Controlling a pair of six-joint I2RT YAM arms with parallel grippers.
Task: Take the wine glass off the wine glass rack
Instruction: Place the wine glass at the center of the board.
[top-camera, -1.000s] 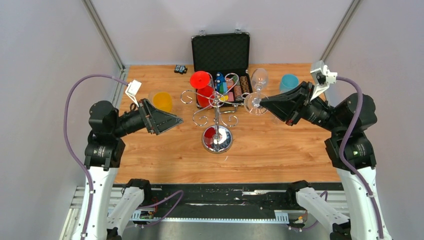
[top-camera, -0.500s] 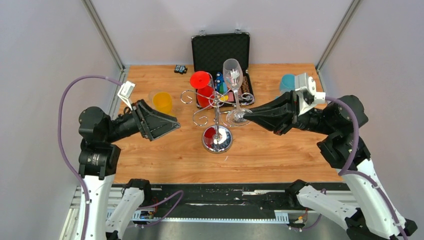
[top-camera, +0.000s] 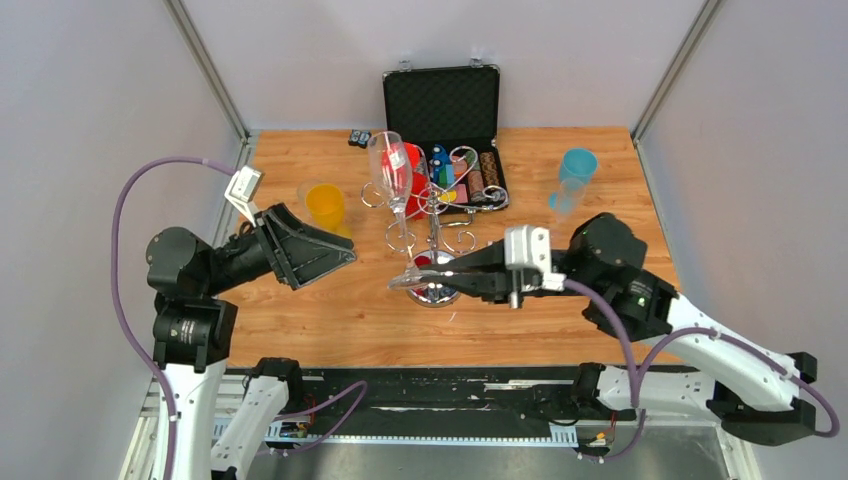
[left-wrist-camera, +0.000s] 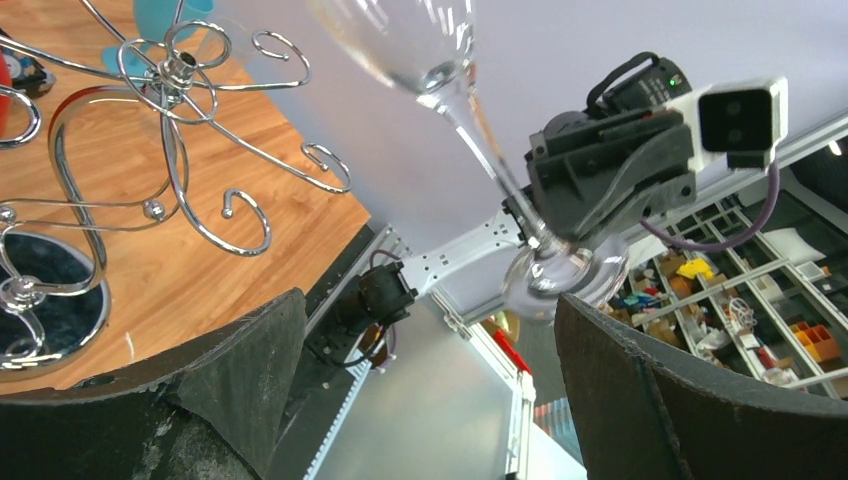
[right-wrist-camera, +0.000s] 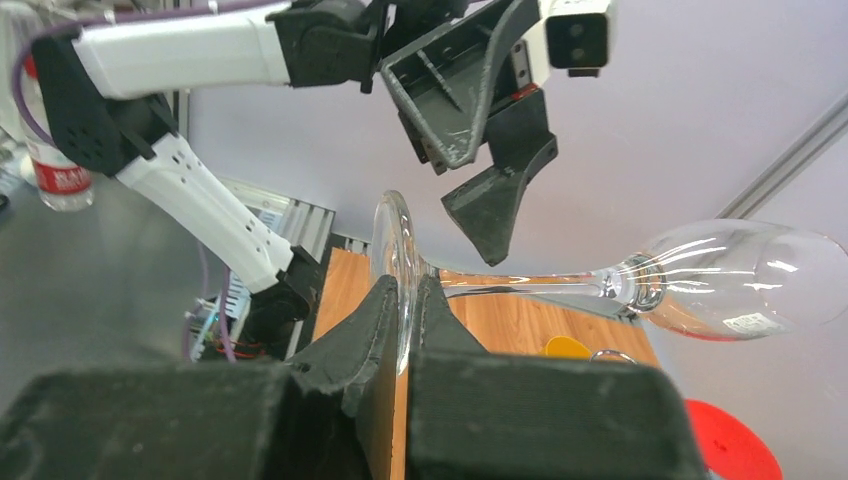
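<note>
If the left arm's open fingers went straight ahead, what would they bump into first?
Most likely the wine glass. Its stem crosses the gap between the left arm's fingers, while the right arm's fingers pinch its foot. Depth is hard to judge, so this is a guess.

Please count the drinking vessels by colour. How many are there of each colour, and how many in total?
clear glass: 2
red glass: 1
orange cup: 1
blue cup: 1
Total: 5
</note>
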